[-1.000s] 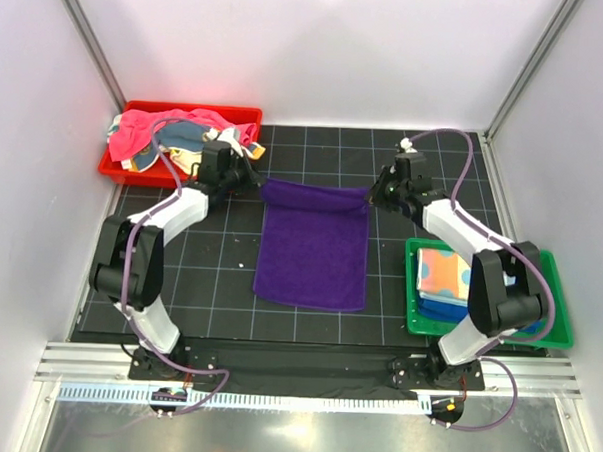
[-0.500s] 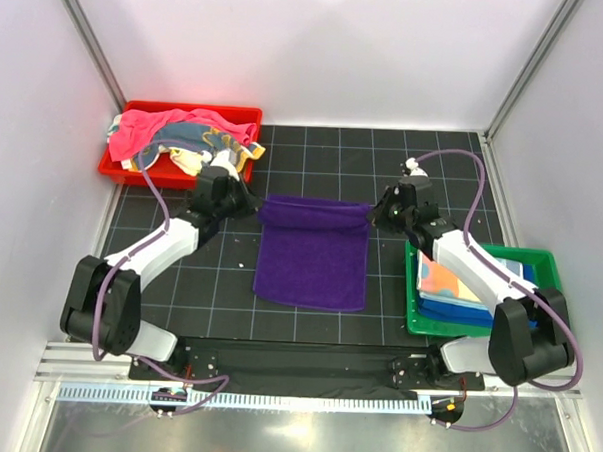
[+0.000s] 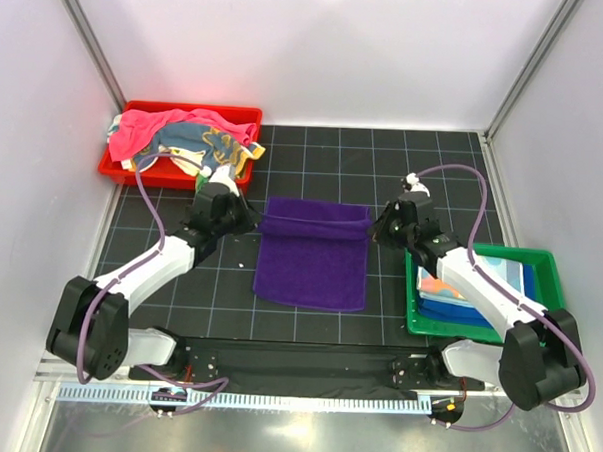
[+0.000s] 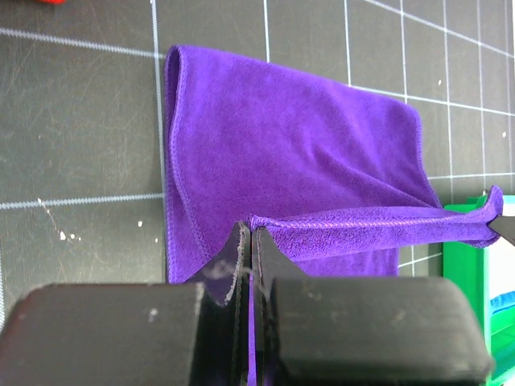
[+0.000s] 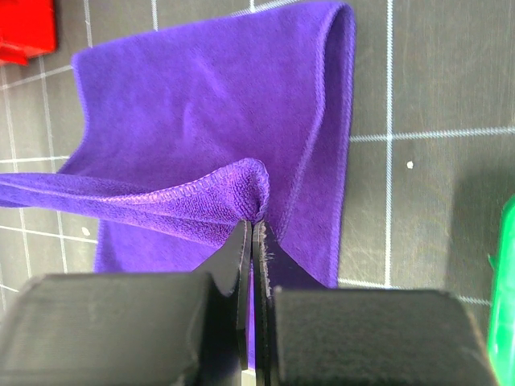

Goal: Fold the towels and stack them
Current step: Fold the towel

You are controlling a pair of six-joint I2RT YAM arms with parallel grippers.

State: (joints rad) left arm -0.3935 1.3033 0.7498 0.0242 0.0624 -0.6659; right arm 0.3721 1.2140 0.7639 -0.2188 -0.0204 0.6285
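A purple towel (image 3: pixel 312 257) lies on the black gridded mat in the middle, its far edge lifted and curling toward the near side. My left gripper (image 3: pixel 254 222) is shut on the far left corner of that edge; in the left wrist view the gripper (image 4: pixel 251 233) pinches the purple towel (image 4: pixel 298 145). My right gripper (image 3: pixel 373 229) is shut on the far right corner, seen in the right wrist view as the gripper (image 5: pixel 251 223) clamping the towel (image 5: pixel 217 121). Unfolded pink and teal-and-yellow towels (image 3: pixel 180 139) fill the red tray. Folded towels (image 3: pixel 444 289) lie stacked in the green tray.
The red tray (image 3: pixel 114 168) stands at the back left, close behind my left arm. The green tray (image 3: pixel 554 297) sits at the right, under my right forearm. White walls enclose the mat on three sides, and a metal rail runs along the near edge.
Both grippers have drawn the towel's far edge toward the near side. The fold line has moved nearer, and both arms have lowered and pulled back.
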